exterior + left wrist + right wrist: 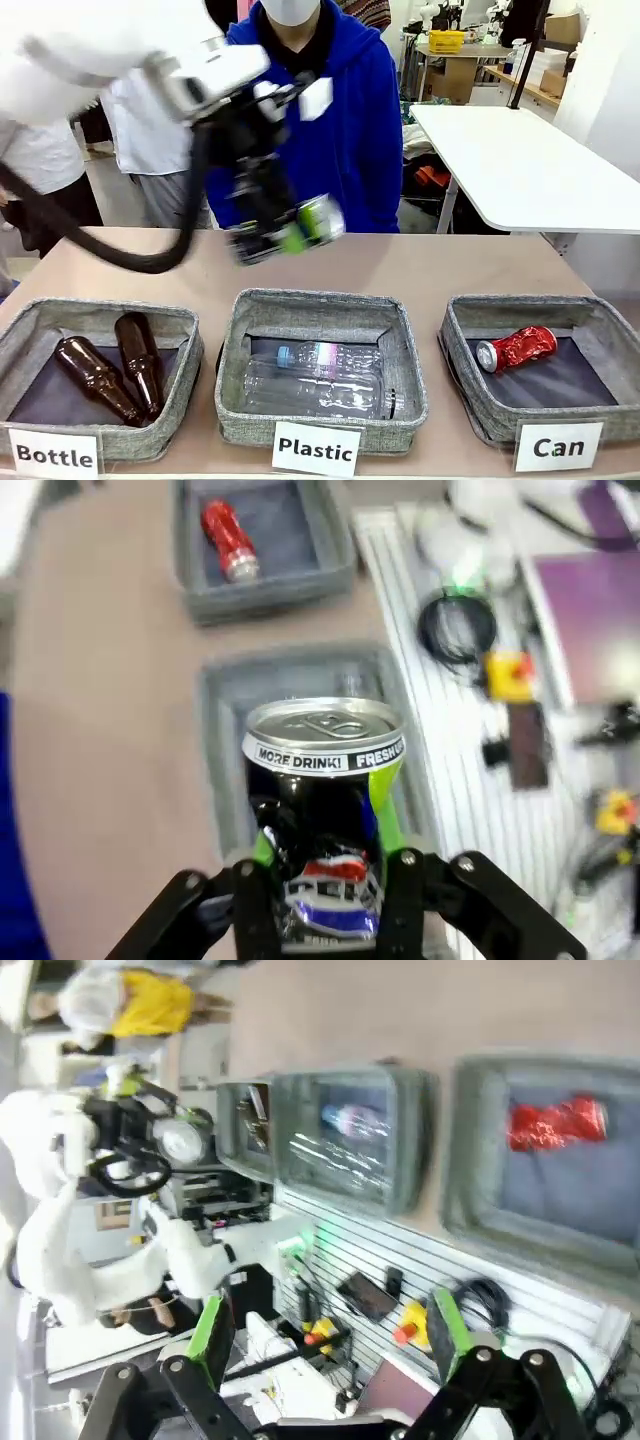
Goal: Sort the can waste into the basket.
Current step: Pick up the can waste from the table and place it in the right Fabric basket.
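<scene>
Left tool (325,900) clamped around dark can (325,810), above table, basket (600,330) apart

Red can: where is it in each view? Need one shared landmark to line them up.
Front: red can lies lower right, in the Can basket.
Left wrist: top left, in the farthest basket, beyond the left hand shut on the dark can.
Right wrist: upper right, in the rightmost basket.
Landmark: Plastic basket next door.

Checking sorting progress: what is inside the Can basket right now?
One dented red can lies on the basket's dark base. The near wall hides the base's front strip.
</scene>
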{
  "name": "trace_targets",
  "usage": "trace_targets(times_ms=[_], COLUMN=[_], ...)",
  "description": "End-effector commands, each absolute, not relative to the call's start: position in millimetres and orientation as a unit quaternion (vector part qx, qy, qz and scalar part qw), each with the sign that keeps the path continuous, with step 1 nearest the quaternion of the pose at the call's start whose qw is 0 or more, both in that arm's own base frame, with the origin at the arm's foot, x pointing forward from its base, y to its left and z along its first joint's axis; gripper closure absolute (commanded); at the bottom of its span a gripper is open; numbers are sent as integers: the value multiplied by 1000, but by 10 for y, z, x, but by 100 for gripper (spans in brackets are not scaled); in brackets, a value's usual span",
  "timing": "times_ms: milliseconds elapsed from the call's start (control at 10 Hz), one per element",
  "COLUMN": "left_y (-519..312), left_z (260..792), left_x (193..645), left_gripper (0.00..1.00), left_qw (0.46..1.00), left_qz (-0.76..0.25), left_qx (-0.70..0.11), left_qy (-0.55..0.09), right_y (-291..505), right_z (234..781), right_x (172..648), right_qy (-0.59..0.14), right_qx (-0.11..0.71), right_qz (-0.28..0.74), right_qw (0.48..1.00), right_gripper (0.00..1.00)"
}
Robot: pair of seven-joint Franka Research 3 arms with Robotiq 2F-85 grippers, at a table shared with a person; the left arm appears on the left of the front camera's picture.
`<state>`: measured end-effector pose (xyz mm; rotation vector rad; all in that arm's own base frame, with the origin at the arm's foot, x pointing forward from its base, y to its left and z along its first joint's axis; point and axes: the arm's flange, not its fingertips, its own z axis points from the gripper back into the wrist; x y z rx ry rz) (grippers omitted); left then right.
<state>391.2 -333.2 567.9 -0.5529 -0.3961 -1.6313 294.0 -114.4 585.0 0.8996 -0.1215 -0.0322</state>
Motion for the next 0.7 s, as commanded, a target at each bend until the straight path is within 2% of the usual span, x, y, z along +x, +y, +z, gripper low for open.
trace_targets(times_ms=[0, 200, 400, 600], left_y=[-4033, -4889, -5693, -6336], left_z=[5768, 5690, 5443, 5124], left_x=[4086, 4282, 4284, 4462], left_gripper=[58, 58, 58, 58], left_qw=[625, 588, 549, 546], left_qz=[-677, -673, -671, -680], left_qx=[-302, -372, -426, -441], left_qy=[-245, -251, -256, -210], right_y=[-1552, -1832, -2118, -2317], right_z=[5842, 5803, 5789, 5774], right_x=[2704, 2472, 2182, 1877], right_qy=[-59, -93, -138, -200], right_qx=[363, 330, 327, 335], right_qz=[-12, -18, -40, -65], right_qw=[930, 939, 934, 918], right_gripper=[0, 0, 0, 0])
